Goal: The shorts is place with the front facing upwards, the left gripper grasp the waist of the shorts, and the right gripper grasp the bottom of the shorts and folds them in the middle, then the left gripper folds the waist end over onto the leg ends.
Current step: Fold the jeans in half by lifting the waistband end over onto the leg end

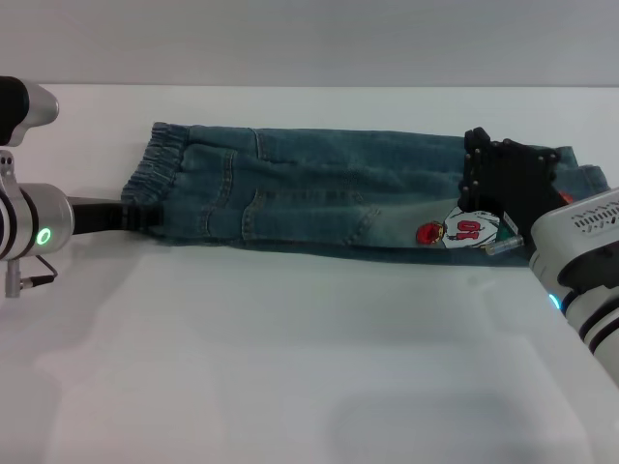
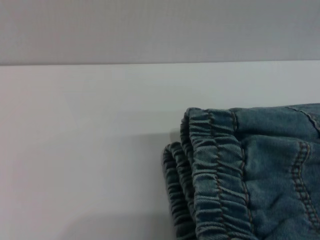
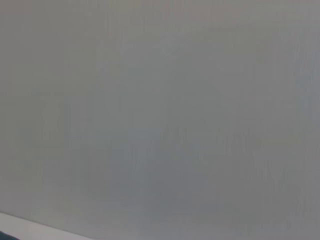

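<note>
From the head view I see the shorts (image 1: 319, 188) lying on the white table (image 1: 290, 367), already folded once along their length, so they make a long narrow band of blue denim that runs across the far part of the table from my left to my right. The waist of the shorts (image 1: 155, 174), with its gathered elastic, is at the left end, and the leg ends (image 1: 580, 179) are at the right end, partly hidden. The left gripper (image 1: 143, 215) reaches in low from the left side, and its black tip touches the near corner of the waist; it may or may not pinch the band there, but the fingers are too dark against the denim, so I cannot tell for sure if they are pressed together. In the left wrist view I see the ruffled waistband (image 2: 215, 180) in two layers, one on the other, resting on the table, and no finger is visible there. The right gripper (image 1: 508, 184) is in the air above the right end of the shorts, just behind the small cartoon patch (image 1: 464, 230) with the number 10. Its black body covers the denim under it, and its fingers are shut, but I cannot tell if they are pinching the cloth. The right wrist view gives me only a plain grey surface.
</note>
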Robot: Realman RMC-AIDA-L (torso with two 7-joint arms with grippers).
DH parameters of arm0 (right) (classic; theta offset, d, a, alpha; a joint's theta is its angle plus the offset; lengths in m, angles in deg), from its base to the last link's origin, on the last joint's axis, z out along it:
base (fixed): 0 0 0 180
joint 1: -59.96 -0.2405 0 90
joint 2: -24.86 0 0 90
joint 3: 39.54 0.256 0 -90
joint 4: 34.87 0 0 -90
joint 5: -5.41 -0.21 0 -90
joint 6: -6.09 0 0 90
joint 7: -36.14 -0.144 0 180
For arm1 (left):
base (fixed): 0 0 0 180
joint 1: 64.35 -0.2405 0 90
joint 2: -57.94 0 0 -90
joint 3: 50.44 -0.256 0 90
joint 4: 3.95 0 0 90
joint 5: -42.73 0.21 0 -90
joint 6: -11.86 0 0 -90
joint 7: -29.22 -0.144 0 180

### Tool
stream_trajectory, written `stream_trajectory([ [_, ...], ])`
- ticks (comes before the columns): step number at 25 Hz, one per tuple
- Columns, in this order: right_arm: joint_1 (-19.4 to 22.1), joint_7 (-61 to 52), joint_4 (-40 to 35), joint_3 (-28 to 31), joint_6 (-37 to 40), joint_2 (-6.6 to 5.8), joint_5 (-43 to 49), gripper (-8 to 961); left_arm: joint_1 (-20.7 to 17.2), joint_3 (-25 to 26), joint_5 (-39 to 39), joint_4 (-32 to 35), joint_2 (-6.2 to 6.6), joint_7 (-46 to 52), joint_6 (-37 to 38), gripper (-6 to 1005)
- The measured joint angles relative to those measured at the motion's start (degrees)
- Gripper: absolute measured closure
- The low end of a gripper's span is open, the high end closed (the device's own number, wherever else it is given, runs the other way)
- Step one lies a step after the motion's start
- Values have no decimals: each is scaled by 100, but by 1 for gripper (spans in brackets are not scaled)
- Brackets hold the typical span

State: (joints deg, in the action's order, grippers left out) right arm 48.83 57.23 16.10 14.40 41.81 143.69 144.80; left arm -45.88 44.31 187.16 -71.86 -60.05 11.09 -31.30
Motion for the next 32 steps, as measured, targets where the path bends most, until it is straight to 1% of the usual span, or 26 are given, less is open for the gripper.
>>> stream_trajectory([
  [2, -5, 0, 5, 13, 1, 0, 0, 953, 0, 0, -1, -18, -4, 4, 0, 445],
  [7, -25, 0, -8, 23, 4, 0, 0, 953, -39, 9, -113, -213, -5, 14, -9, 505],
  [14, -30, 0, -26, 35, 5, 0, 0, 954, -88, 9, -241, -333, 0, 16, -27, 562],
  [16, -29, 0, -26, 40, 5, 0, 0, 954, -173, 8, -317, -535, 3, 8, -70, 590],
  [26, -83, -32, -176, 100, 6, 17, 0, 954, -424, 1, -530, -1151, 4, 11, -135, 645],
  [32, -285, -319, -421, 99, 6, 18, 0, 954, -523, -28, -594, -1525, 4, 10, -175, 700],
])
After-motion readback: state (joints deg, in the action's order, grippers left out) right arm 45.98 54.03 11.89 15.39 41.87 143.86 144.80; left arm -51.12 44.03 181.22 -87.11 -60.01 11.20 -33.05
